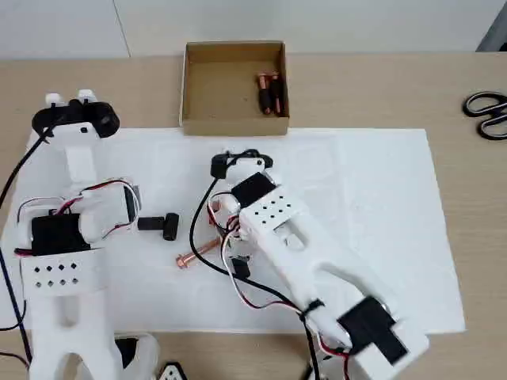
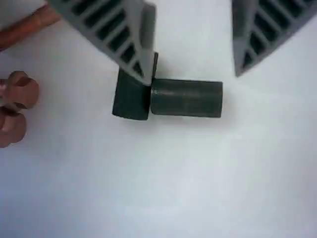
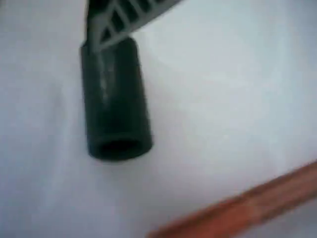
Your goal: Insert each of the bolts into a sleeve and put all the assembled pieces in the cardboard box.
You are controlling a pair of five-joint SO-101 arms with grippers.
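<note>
Left hand (image 2: 192, 75) hung wide open over two black sleeves (image 2: 185, 98); grasping one appeared next, copper bolt (image 1: 198, 252) awaiting insertion.

A dark sleeve (image 3: 116, 99) lies on its side on the white sheet (image 3: 237, 89), its open bore turned towards the camera, while a grey ribbed part of the right pincer (image 3: 124, 17) overlaps its far end and a blurred copper bolt (image 3: 247, 208) lies near it, not touching.
</note>
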